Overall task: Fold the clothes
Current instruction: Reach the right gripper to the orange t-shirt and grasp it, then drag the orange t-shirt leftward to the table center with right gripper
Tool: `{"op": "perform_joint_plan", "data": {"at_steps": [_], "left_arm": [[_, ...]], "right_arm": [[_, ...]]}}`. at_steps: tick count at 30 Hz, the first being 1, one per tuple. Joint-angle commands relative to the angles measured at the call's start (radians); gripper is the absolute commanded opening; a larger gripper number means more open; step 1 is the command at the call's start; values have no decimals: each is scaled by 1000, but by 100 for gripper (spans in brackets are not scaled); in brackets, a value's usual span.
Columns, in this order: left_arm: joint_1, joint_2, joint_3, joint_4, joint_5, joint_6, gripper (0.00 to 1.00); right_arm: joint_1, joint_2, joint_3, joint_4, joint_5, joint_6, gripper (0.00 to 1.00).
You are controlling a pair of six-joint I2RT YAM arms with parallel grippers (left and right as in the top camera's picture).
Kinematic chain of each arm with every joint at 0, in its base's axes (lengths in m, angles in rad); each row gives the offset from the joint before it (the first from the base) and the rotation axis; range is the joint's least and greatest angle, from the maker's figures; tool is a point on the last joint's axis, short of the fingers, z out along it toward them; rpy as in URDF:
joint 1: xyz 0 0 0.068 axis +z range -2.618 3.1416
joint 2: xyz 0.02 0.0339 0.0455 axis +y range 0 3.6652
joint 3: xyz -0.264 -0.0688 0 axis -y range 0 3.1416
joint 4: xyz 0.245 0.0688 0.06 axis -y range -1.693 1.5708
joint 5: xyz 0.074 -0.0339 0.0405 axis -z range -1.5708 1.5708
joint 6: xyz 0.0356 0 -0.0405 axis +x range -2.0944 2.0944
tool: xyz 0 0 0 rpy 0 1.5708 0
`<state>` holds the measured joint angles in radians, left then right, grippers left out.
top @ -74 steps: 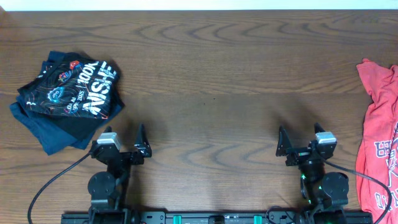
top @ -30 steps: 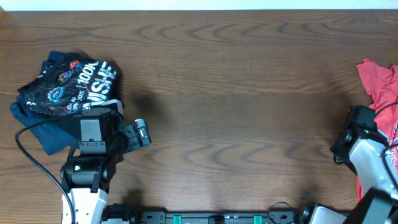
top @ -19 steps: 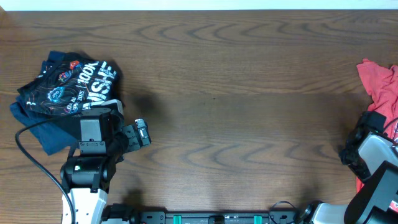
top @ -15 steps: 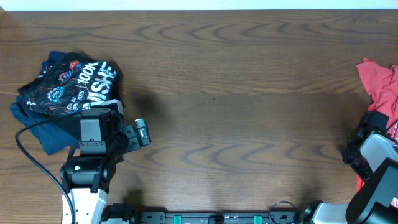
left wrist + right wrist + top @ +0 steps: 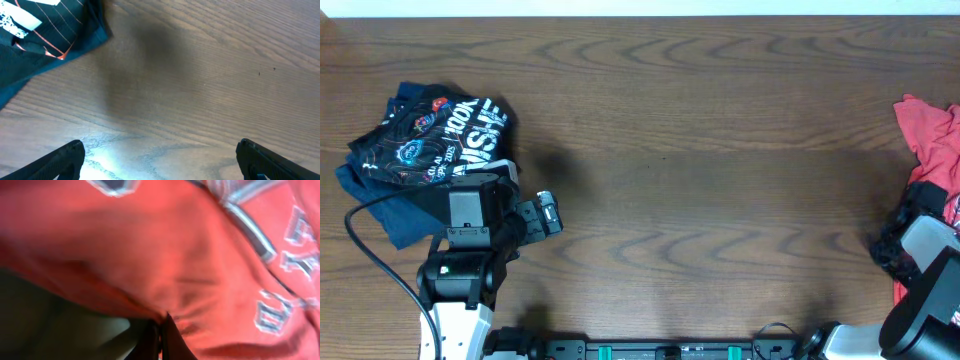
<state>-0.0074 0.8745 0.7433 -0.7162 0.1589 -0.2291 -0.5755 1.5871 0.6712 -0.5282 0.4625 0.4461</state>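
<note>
The clothes, a red-orange T-shirt (image 5: 932, 135) with white-and-dark lettering, lie crumpled at the table's right edge and run partly out of the overhead view. My right gripper (image 5: 892, 246) is at the shirt's left edge, low on the table. In the right wrist view the red fabric (image 5: 200, 255) fills the frame, and the right gripper (image 5: 161, 326) is shut, with a fold of the shirt's edge pinched between its fingers. My left gripper (image 5: 546, 214) hovers open over bare wood at the left. Its fingertips (image 5: 72, 152) stand wide apart with nothing between them.
A pile of black and navy garments (image 5: 425, 150) with white lettering lies at the far left, just beyond the left arm; a corner of the pile (image 5: 45, 30) shows in the left wrist view. The brown wooden table (image 5: 700, 120) spans the middle.
My right gripper has moved well to the right and down onto the shirt's edge and closed on the fabric. The left arm has not moved.
</note>
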Motion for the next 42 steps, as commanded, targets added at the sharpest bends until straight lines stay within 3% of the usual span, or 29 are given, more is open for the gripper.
{"op": "perform_joint_plan", "data": {"at_steps": [1,6,10,16,25,26,27,30,31,39,42], "left_arm": [[4,-1,25,10,14,-2,98],[4,-1,25,22,14,-2,98],[4,-1,25,21,14,-2,98],[4,-1,25,21,14,-2,98],[4,-1,25,21,15,-2,98],[4,-1,25,21,18,-2,98],[4,-1,25,21,18,-2,98],[4,-1,25,21,18,-2,98],[4,-1,25,21,18,-2,98],[4,-1,25,29,19,-133,98],[4,6,25,72,105,-140,98]], "right_arm": [[52,13,26,27,-550,-190,1],[237,-41,152,23,-801,-291,1],[431,-56,229,26,-800,-287,1],[680,-55,230,113,-735,-161,1],[938,-55,230,721,-640,-22,1],[948,-55,230,760,-610,-19,8],[955,-55,230,787,-580,-14,25],[946,-55,230,764,-536,-18,91],[938,-56,230,734,-530,-27,99],[803,-63,230,317,-296,-35,99],[741,-67,230,179,-212,-24,99]]}}
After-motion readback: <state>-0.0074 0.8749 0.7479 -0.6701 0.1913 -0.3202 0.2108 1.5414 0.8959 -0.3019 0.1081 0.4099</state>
